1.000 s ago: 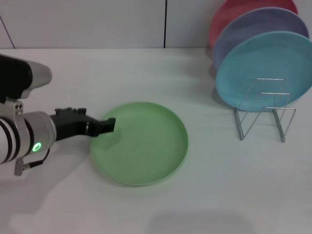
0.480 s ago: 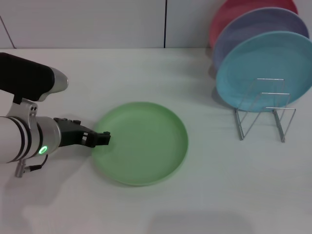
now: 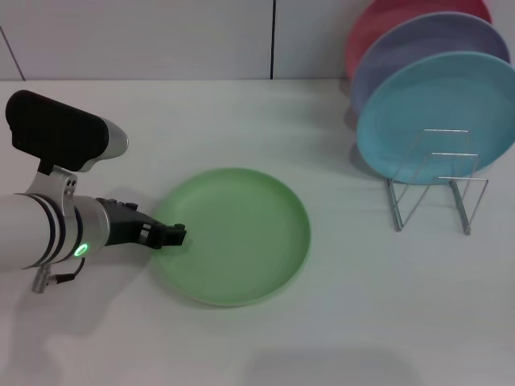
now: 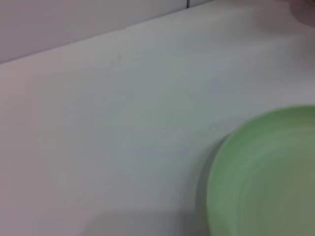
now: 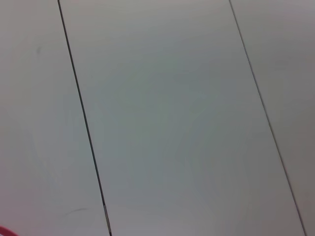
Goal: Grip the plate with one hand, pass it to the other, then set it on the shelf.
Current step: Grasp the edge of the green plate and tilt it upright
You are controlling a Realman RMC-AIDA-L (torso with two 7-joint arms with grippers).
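Green plate [image 3: 233, 235]: lay flat on counter [image 3: 241, 121], well apart from wire shelf [image 3: 437, 181]. Left claw [image 3: 174, 235]: at plate's near-left rim, opening impossible to tell. Step in hand: first grip. Next, judged: secure rim, lift, hand over. Right claw unseen.

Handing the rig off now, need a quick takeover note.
Left gripper: low at the green plate's left rim, grip not confirmed.
Right gripper: out of view.
Plate lies flat on the table.
Wire rack, at right, holds teal, lavender and pink plates; front loops free.
Done: approach.
Left: grip, lift, pass to right, rack it.
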